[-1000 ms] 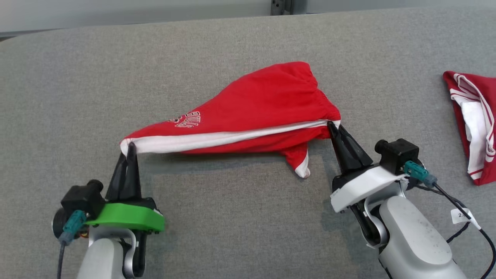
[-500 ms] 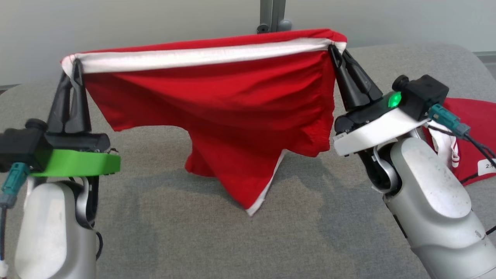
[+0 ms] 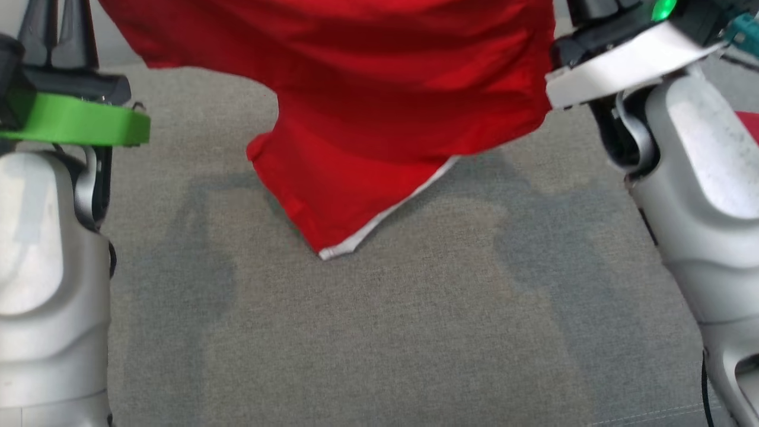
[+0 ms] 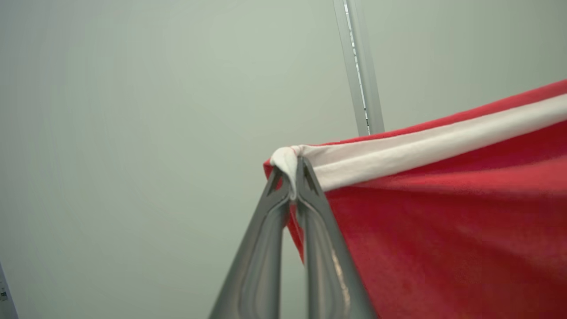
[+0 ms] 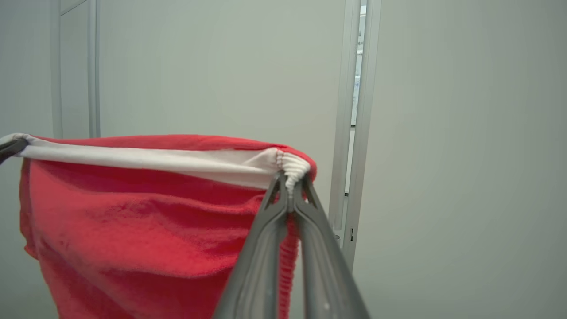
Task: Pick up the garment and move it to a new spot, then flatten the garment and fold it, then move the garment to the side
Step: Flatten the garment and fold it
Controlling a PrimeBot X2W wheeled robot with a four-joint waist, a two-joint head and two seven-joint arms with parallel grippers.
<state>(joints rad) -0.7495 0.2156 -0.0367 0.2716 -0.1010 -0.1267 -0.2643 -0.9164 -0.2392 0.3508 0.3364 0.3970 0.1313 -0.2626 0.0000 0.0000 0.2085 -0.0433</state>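
Grey fabric tabletop (image 3: 415, 344) spreads below us, and the red garment (image 3: 385, 89) hangs above it, stretched between our two grippers. Our left gripper (image 4: 293, 177) is clenched on one end of the white band (image 4: 421, 148), and our right gripper (image 5: 290, 181) is pinched on the gathered other end, with a pale wall (image 4: 133, 110) behind both. The lowest white-edged corner (image 3: 332, 252) points down at the tabletop. A second ago the garment lay mostly on the tabletop; half a second ago its band showed in our head view, and now it sits above that view's top edge
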